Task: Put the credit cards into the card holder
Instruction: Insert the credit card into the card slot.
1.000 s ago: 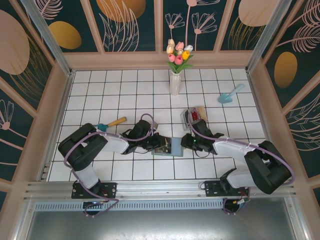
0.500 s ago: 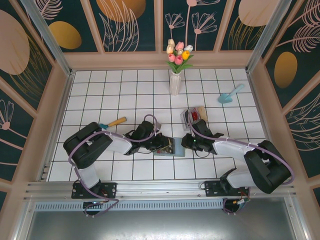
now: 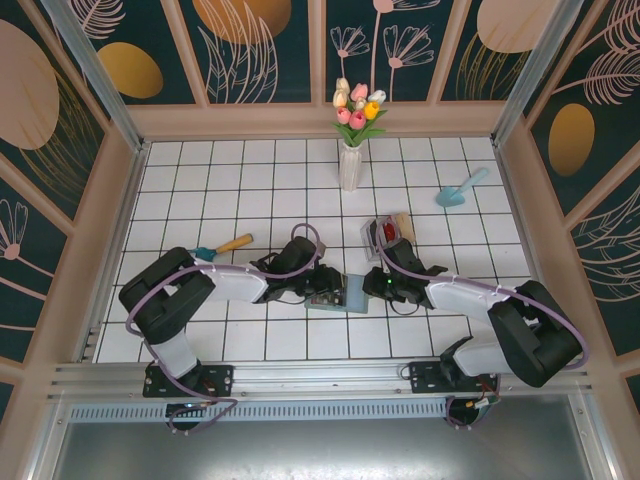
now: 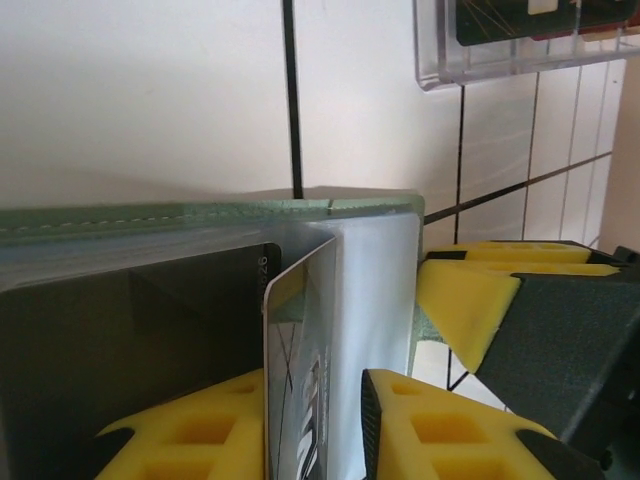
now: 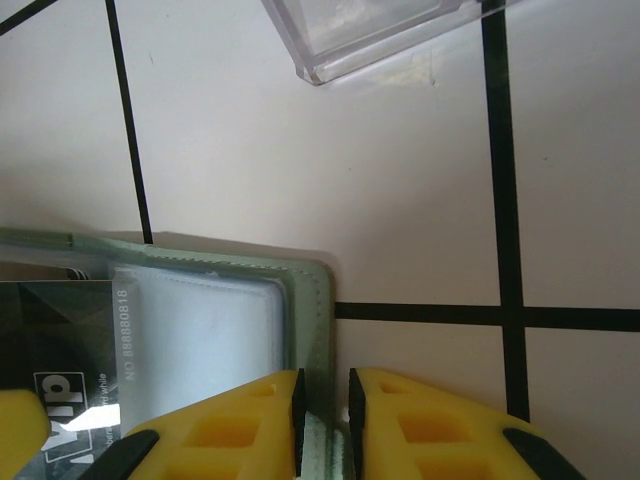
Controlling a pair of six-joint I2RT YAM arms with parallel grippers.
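Pinching edge of grey-green folding card holder, lower centre: right gripper closed | left gripper: slightly open around grey plastic card

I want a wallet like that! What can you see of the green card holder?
The card holder is a grey-green wallet with a stitched edge, lying open and flat on the white tiled table. Inside are a clear pocket and a dark card lying flat; a pale card stands on edge there, between the left fingers. The right fingers pinch its rim.
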